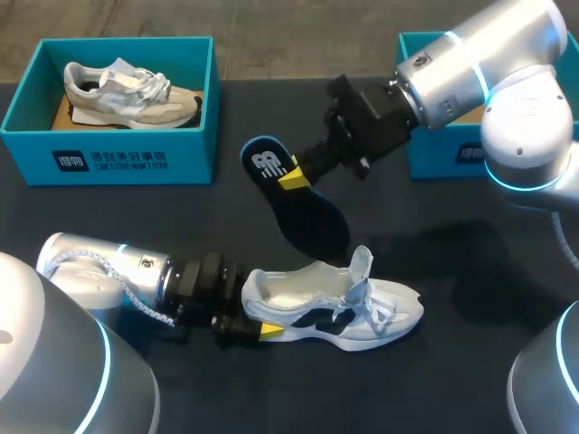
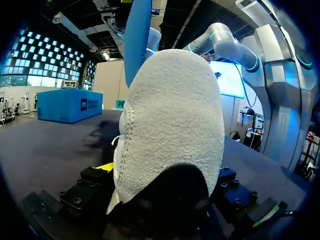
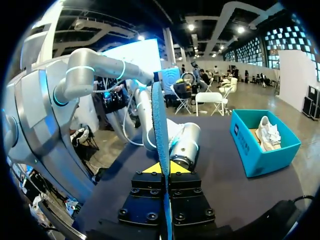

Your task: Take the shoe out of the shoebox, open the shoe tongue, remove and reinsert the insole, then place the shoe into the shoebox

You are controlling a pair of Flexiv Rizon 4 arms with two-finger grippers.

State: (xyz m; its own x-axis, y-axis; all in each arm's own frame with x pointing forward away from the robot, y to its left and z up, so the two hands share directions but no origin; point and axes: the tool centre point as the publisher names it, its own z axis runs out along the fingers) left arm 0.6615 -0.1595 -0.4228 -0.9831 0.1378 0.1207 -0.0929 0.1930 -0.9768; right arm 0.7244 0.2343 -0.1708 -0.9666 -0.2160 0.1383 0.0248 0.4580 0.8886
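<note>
On the table [image 1: 488,271] the white sneaker [image 1: 344,312] is stood upright, its heel clamped by the left pincer [image 1: 249,315]. The blue insole [image 1: 303,208] is held above it, clamped in the right pincer [image 1: 294,176]. If driven in askew, the insole could be buckled against the tongue, or the sneaker twisted loose.

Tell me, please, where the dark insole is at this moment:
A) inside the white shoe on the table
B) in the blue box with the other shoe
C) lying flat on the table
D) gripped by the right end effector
D: the right end effector is shut on the insole, holding it in the air, clear of the shoe on the table.
</note>
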